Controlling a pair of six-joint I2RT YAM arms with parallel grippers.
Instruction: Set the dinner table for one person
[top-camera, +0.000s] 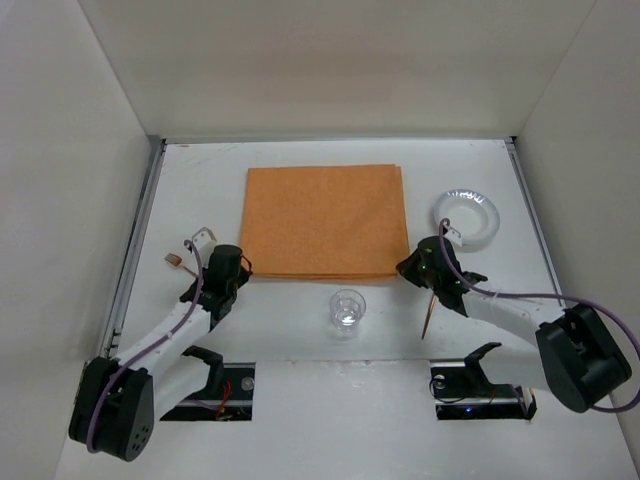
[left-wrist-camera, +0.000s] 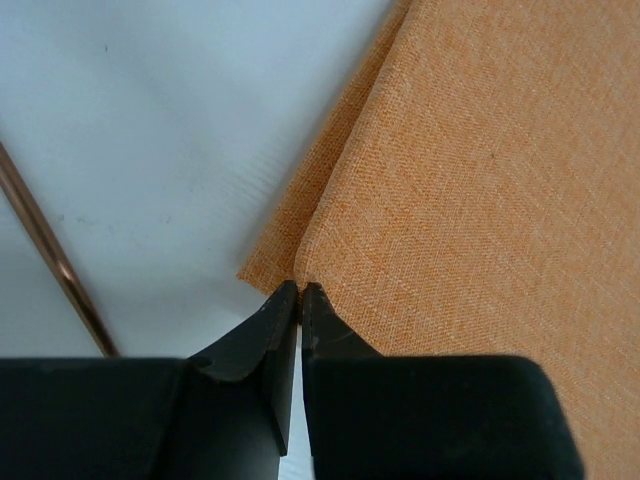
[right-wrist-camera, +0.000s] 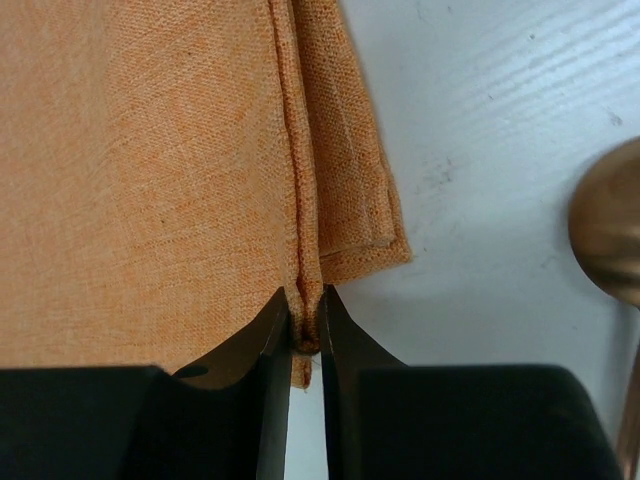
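Observation:
The dinner table is a white surface with metal side rails. An orange cloth mat lies folded at its middle. My left gripper is at the mat's near left corner; in the left wrist view its jaws are closed on the edge of the mat's top layer. My right gripper is at the near right corner; in the right wrist view it is shut on a pinched ridge of the mat.
A clear glass stands just in front of the mat. A white plate lies right of the mat. A copper spoon lies by my right arm, its bowl close to the jaws. Copper cutlery lies left; its handle shows.

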